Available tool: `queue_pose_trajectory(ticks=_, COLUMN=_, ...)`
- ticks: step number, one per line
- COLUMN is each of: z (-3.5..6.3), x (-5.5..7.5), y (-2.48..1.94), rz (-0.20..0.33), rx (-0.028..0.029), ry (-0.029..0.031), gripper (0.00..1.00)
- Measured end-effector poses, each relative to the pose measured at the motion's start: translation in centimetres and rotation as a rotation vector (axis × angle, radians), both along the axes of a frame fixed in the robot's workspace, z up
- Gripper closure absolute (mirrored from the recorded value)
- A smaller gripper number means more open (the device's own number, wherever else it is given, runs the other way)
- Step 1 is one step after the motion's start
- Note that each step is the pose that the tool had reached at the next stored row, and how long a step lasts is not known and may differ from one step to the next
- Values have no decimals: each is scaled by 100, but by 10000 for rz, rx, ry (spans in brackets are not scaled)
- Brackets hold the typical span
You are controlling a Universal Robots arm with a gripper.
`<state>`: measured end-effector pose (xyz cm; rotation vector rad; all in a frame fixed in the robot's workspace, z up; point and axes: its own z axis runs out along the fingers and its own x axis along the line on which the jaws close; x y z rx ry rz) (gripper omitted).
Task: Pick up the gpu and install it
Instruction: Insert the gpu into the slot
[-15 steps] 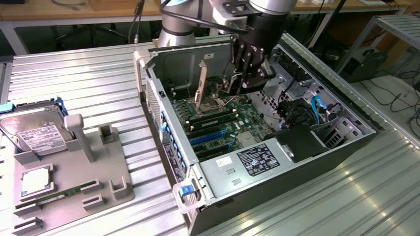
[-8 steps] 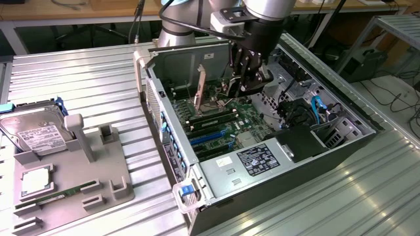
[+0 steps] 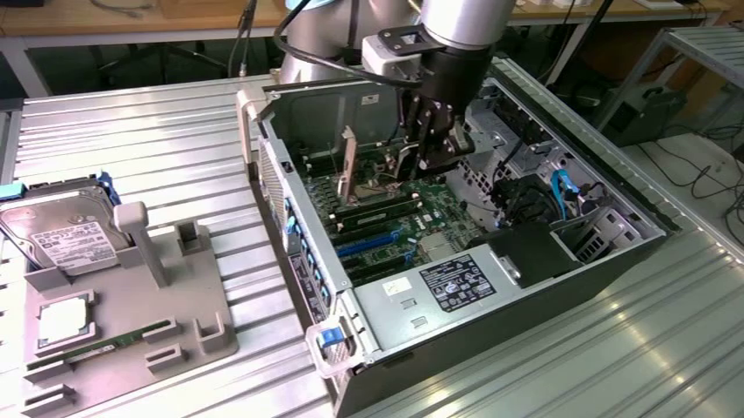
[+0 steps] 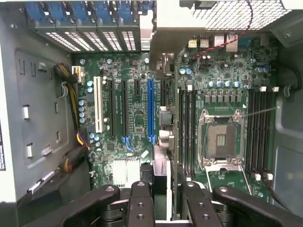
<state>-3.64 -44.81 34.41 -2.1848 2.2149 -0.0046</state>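
End effector (image 4: 164,191) clenched on the gpu (image 4: 161,170). Card seen edge-on, mostly hidden between my fingers, above the motherboard (image 4: 137,118) slots inside the open case (image 3: 558,287). Cannot tell if seated.

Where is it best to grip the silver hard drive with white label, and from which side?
Probably by its two narrow side edges, from above: the silver hard drive lies label-up and tilted in the grey moulded holder, so its top is freest.

I count one robot arm (image 3: 465,22), one open computer case (image 3: 546,305), one grey tray (image 3: 192,296), one hard drive (image 3: 61,233) and one memory stick (image 3: 117,342).
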Motion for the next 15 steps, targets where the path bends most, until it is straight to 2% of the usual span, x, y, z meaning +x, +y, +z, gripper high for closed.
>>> queue_pose_trajectory(ticks=6, z=-80, x=-17, y=0, rz=0, rx=28, ry=-1, gripper=72)
queue_pose_trajectory(ticks=13, z=-190, x=-59, y=-6, rz=1, rx=26, ry=1, gripper=72)
queue_pose_trajectory(ticks=15, z=-208, x=-59, y=-11, rz=0, rx=2, ry=0, gripper=72)
